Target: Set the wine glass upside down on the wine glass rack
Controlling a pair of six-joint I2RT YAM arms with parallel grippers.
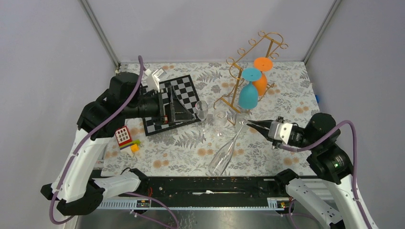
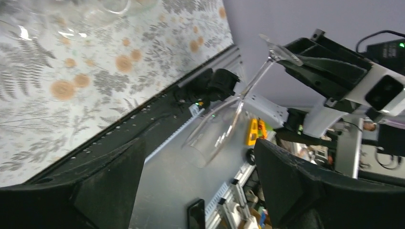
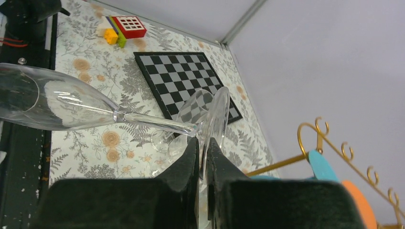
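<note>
My right gripper [image 1: 254,125] is shut on the round foot of a clear wine glass [image 1: 223,157]. The glass hangs slanted, bowl down and toward the near table edge. In the right wrist view the fingertips [image 3: 191,152] pinch the foot edge-on, and the glass [image 3: 52,102] stretches left. The gold wire rack [image 1: 235,81] stands at the back right with a blue glass [image 1: 248,95] and an orange glass [image 1: 261,82] hanging upside down from it. My left gripper [image 1: 188,110] is open and empty over the chessboard, and its view shows the held glass [image 2: 215,129].
A black-and-white chessboard [image 1: 184,90] lies at the back left. Two more clear glasses [image 1: 201,109] [image 1: 220,119] stand between the grippers. A red-and-white toy block [image 1: 123,136] with small coloured pieces lies at the left. The rack's rail [image 3: 279,164] shows to the right of my right fingers.
</note>
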